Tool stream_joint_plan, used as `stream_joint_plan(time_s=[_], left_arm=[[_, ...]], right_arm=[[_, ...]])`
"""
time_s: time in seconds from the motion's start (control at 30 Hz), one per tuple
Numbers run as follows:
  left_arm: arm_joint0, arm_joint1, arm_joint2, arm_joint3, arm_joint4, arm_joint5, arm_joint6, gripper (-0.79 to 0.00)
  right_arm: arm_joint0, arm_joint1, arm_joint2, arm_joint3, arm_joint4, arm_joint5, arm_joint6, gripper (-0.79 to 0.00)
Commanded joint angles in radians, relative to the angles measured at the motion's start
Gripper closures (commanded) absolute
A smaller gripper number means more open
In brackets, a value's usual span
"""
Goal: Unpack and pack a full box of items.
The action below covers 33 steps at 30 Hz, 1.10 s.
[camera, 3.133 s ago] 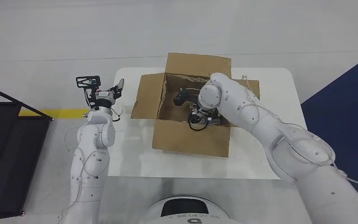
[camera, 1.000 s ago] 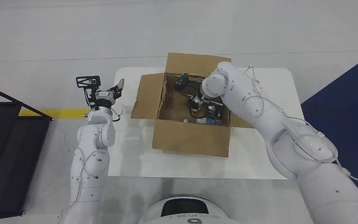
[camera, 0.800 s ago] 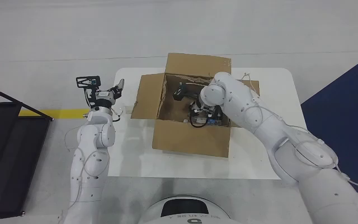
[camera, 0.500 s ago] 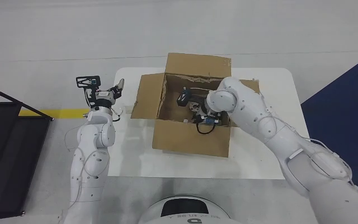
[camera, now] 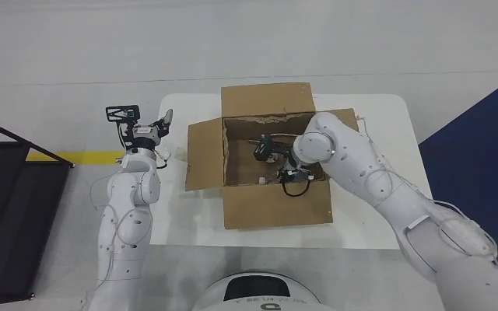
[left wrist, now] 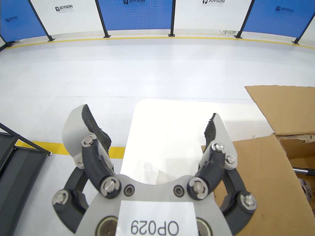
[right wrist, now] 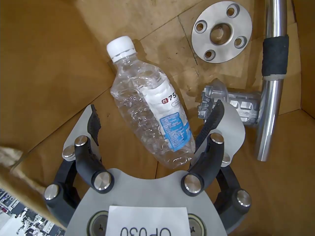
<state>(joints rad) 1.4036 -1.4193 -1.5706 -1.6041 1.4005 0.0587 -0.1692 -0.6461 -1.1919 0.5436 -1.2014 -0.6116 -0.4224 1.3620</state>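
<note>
The brown box (camera: pixel 276 208) sits in the middle of the white counter (camera: pixel 194 225), closer to the far edge, with its flaps open. On the box floor lies a clear water bottle (right wrist: pixel 137 92) with a white cap, flat on its side. Near the bottle's cap end is a round metal disc (right wrist: pixel 221 41) with holes in it. Just beside the bottle's other end is a small bumpy metal part (right wrist: pixel 236 104). It touches a long shiny pipe (right wrist: pixel 269 119) with a band of black tape around it. The right gripper (right wrist: pixel 156 111) is down inside the box, over the bottle. Its fingers are wide apart with the fat end of the bottle between them, and they squeeze nothing. The left gripper (left wrist: pixel 149 114) is above the left edge of the counter, near the far left corner, well apart from the box. Its fingers are spread wide too and hold nothing. A little crumpled clear wrapper (left wrist: pixel 153 171) lies on the counter below it.
</note>
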Motion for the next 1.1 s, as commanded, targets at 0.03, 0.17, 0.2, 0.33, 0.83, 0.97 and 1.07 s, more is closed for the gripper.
stream_joint_plan(time_s=[0.03, 0.17, 0.2, 0.33, 0.83, 0.97, 1.07], left_arm=[[0.0, 0.0, 0.0, 0.0, 0.0, 0.0, 0.0, -0.785], [0.0, 0.0, 0.0, 0.0, 0.0, 0.0, 0.0, -0.785], [0.0, 0.0, 0.0, 0.0, 0.0, 0.0, 0.0, -0.785], [0.0, 0.0, 0.0, 0.0, 0.0, 0.0, 0.0, -0.785], [0.0, 0.0, 0.0, 0.0, 0.0, 0.0, 0.0, -0.785], [0.0, 0.0, 0.0, 0.0, 0.0, 0.0, 0.0, -0.785], [0.0, 0.0, 0.0, 0.0, 0.0, 0.0, 0.0, -0.785]], right_arm=[[0.022, -0.025, -0.042, 0.047, -0.025, 0.036, 0.004, -0.785], [0.054, -0.063, -0.088, 0.123, -0.012, 0.047, 0.029, -0.551], [0.062, -0.073, -0.096, 0.143, -0.008, 0.049, 0.031, -0.573], [0.091, -0.111, -0.13, 0.221, 0.01, 0.06, 0.044, -0.563], [0.15, -0.214, -0.184, 0.413, 0.02, 0.02, -0.051, 0.0], [0.126, -0.178, -0.149, 0.371, -0.022, -0.006, -0.14, 0.0], [0.087, -0.132, -0.11, 0.301, -0.071, -0.014, -0.201, 0.0]])
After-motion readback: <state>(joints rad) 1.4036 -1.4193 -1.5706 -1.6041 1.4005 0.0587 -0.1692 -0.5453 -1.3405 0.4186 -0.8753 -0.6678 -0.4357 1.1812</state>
